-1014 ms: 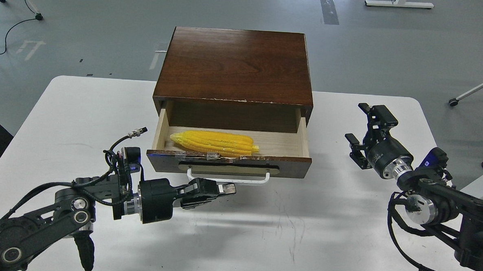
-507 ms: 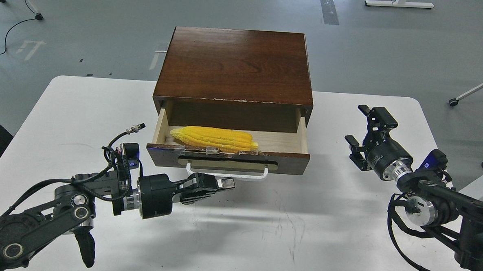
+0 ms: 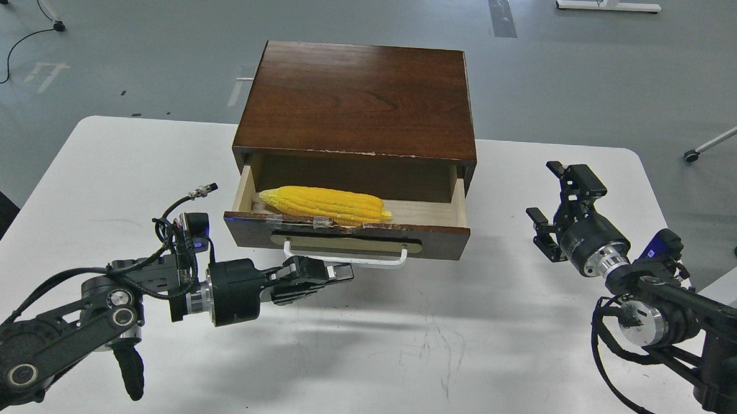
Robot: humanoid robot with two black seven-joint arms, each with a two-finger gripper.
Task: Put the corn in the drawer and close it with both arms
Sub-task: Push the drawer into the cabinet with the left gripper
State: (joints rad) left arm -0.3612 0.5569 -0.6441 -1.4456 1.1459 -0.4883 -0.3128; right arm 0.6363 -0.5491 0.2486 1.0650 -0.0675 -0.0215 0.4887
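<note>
The yellow corn (image 3: 324,205) lies across the left and middle of the pale inside of the drawer (image 3: 441,242), which stands partly pulled out of the dark wooden cabinet (image 3: 358,97). My left gripper (image 3: 342,272) is shut and empty, its fingers pointing right, just in front of and below the white bar handle (image 3: 366,261), close to or touching it. My right gripper (image 3: 542,190) is open and empty, held above the table to the right of the drawer, well apart from it.
The cabinet stands at the back middle of the white table (image 3: 399,357). Grey floor lies beyond the table, with a cable (image 3: 14,48) at the far left and wheeled chair legs (image 3: 719,141) at the right.
The drawer has slid partway back into the cabinet, carrying the corn with it. My left gripper has moved forward along with the drawer front. The right arm has barely moved.
</note>
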